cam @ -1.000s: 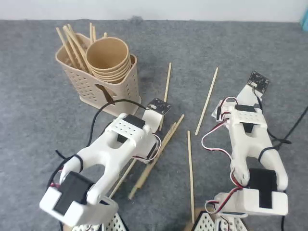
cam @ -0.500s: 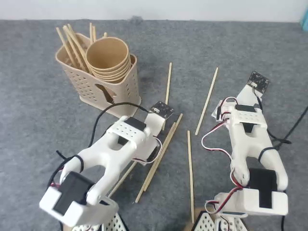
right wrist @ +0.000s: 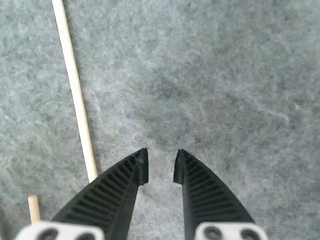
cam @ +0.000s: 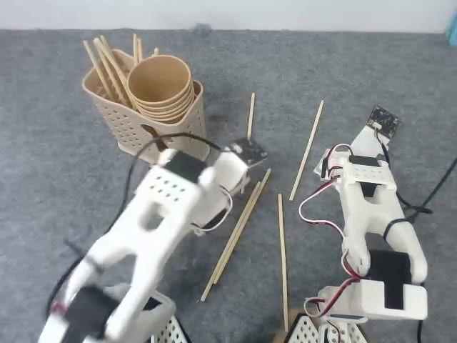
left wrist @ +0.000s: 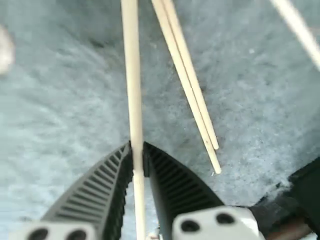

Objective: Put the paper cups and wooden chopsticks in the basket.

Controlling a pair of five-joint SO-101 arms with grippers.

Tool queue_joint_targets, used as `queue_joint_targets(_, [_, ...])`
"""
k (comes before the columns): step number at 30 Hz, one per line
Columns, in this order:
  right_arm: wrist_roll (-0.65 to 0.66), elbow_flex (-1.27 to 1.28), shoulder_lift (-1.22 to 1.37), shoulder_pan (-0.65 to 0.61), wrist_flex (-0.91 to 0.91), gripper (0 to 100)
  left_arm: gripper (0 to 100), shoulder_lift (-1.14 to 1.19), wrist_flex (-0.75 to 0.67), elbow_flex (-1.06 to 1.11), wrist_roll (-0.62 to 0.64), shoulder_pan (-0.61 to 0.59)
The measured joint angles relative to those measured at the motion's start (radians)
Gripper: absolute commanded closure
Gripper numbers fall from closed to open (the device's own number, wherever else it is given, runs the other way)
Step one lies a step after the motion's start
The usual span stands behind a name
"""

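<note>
Raised since before, my left claw (left wrist: 137, 146) grips one chopstick (left wrist: 131, 75) near the basket (cam: 132, 132); next I'd carry it over and drop it in.

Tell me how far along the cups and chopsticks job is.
Done: stacked paper cups and several chopsticks stand in the basket. In hand: the left tool is shut on one chopstick. Left: at least four loose chopsticks lie on the carpet; the right tool is open and empty.

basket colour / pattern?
The basket is beige, with a grid of small holes across its walls. It shows best in the high view.
</note>
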Motion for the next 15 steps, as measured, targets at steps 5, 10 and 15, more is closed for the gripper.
queue_joint_targets(5, [0.000, 0.000, 0.000, 0.000, 0.000, 90.5, 99, -0.302, 0.038, -0.043, -0.008, 0.000])
queue_joint_targets(10, [0.000, 0.000, 0.000, 0.000, 0.000, 90.5, 99, -0.543, 0.041, -0.110, -0.011, -0.012])
queue_joint_targets(15, [0.000, 0.000, 0.000, 0.000, 0.000, 90.5, 99, -0.615, -0.031, -0.365, 0.129, -0.206])
